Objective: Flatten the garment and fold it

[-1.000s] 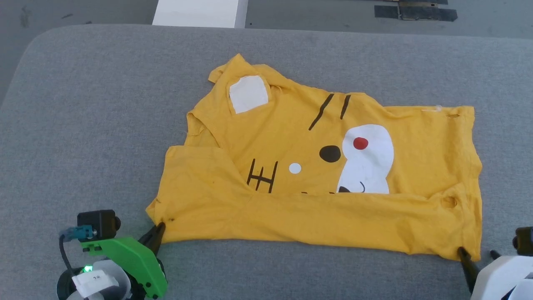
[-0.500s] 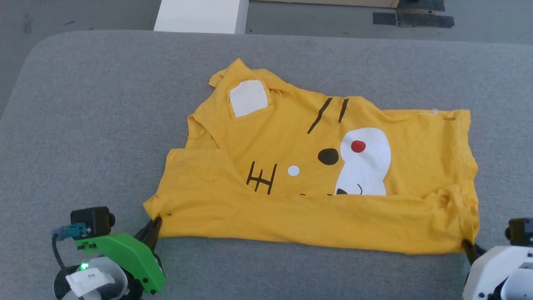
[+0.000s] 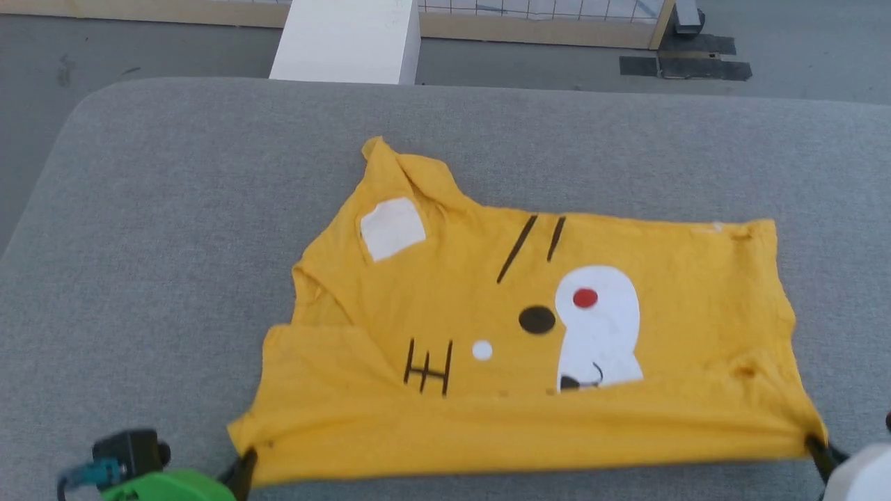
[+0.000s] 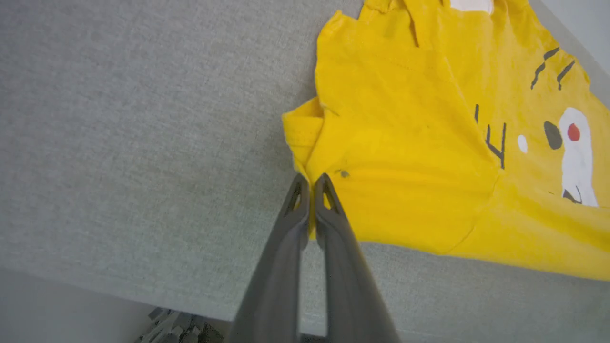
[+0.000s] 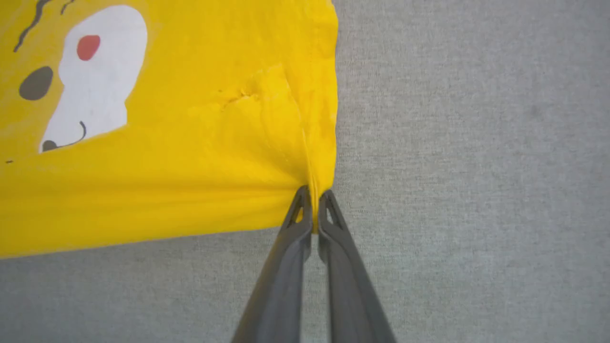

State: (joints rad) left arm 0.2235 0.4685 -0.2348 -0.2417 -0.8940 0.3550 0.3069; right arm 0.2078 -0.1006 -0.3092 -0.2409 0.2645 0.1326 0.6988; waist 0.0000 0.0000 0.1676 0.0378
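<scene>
The garment (image 3: 487, 334), a bright yellow T-shirt with a cartoon tiger face, lies on the grey table (image 3: 174, 209), its near edge folded over the print. My left gripper (image 3: 243, 467) is shut on the garment's near left corner (image 4: 312, 183). My right gripper (image 3: 814, 445) is shut on the near right corner (image 5: 314, 193). The near edge is stretched taut between the two grips and lifted a little off the table. The white muzzle with its red dot (image 3: 585, 298) faces up.
A white block (image 3: 348, 42) stands beyond the table's far edge. Dark tape patches (image 3: 686, 66) lie on the floor at the back right. Bare grey tabletop surrounds the garment on the left and far side.
My right gripper has shut on the garment's near right corner. Both grips have drawn the near edge toward me and taut. The head camera has tilted, shifting the picture down.
</scene>
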